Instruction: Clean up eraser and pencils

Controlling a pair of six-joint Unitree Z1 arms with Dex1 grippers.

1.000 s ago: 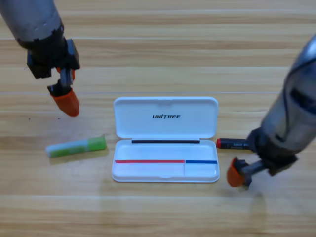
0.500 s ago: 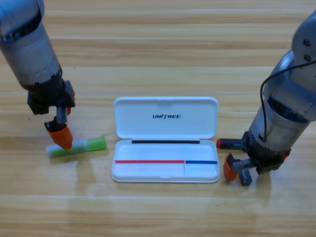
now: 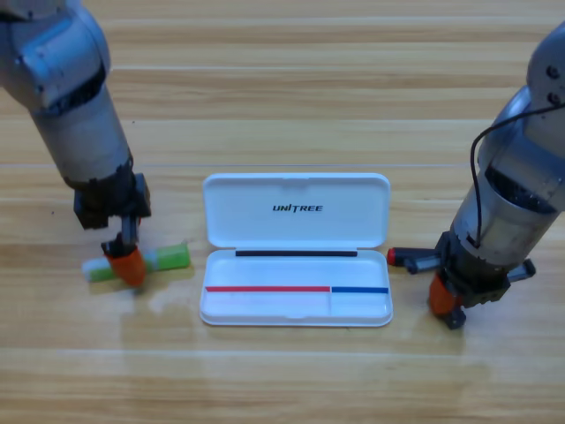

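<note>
The whitish pencil with a green end [image 3: 173, 258] lies flat, left of the open white case [image 3: 296, 190]. My left gripper [image 3: 127, 264] points down on the middle of this pencil, and its orange jaw covers part of the barrel. The black pencil with a red end [image 3: 413, 260] lies just right of the case's tray. My right gripper [image 3: 444, 298] is low over the table at the pencil's middle, slightly in front of it, and the arm hides the rest of the barrel. The eraser's dark end shows at my right gripper's fingers.
The case's lid lies open toward the back and its shallow tray [image 3: 265, 305] faces the front. Both grey arms stand tall on either side of the case, over the wooden table [image 3: 291, 380].
My left gripper has come down and to the right onto the green-ended pencil. My right gripper has come down and turned slightly beside the black pencil. Neither pencil has moved.
</note>
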